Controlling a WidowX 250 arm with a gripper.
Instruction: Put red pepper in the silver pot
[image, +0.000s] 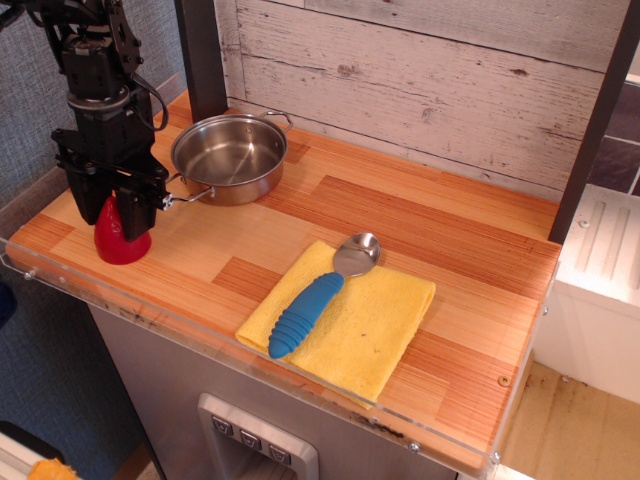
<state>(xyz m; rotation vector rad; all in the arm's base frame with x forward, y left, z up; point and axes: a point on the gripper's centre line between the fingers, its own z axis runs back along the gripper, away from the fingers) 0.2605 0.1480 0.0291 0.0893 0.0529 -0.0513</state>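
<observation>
1. Yellow cloth, a soft square napkin (350, 325), lies nearest the front edge of the wooden counter (420, 230). A silver spoon with a blue ribbed handle (318, 296) rests on it, bowl toward the wall. Both sit well apart from the work and look like bystanders to this task.

2. Farther left, the glossy red plastic pepper (121, 232) stands on the counter near its left front corner, apart from the pot. It sits on its broad base, so its long axis is upright and its tip points up into the gripper.

3. The black gripper (112, 202) hangs straight above that pepper, its fingers dropped either side of the upper half. The jaws look narrowed around the tip, but whether they already press it I cannot tell. A vertical approach suits an upright cone: the fingers meet its sloping flanks evenly.

4. Beyond, near the whitewashed plank wall, the shallow shiny steel pot with wire loop handles (228, 156) stands with nothing in it, one handle just beside the gripper. It lies close by, so the carry should be short.
</observation>
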